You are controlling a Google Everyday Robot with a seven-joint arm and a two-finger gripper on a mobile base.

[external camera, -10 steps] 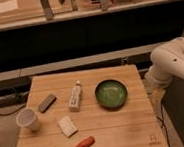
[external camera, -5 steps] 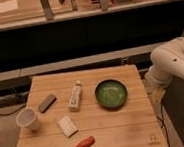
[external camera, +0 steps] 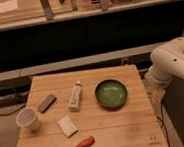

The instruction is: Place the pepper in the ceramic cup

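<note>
The red-orange pepper (external camera: 83, 144) lies on the wooden table (external camera: 132, 126) near its front edge, left of centre. The white ceramic cup (external camera: 28, 119) stands upright at the table's left edge, up and left of the pepper. My white arm (external camera: 172, 64) shows at the right, beside the table's right edge. The gripper itself is partly in view.
A green bowl (external camera: 111, 93) sits right of centre. A white tube (external camera: 75, 96) lies in the middle, a dark grey block (external camera: 47, 102) to its left, and a pale rectangular block (external camera: 67, 126) between cup and pepper. A dark counter runs behind the table.
</note>
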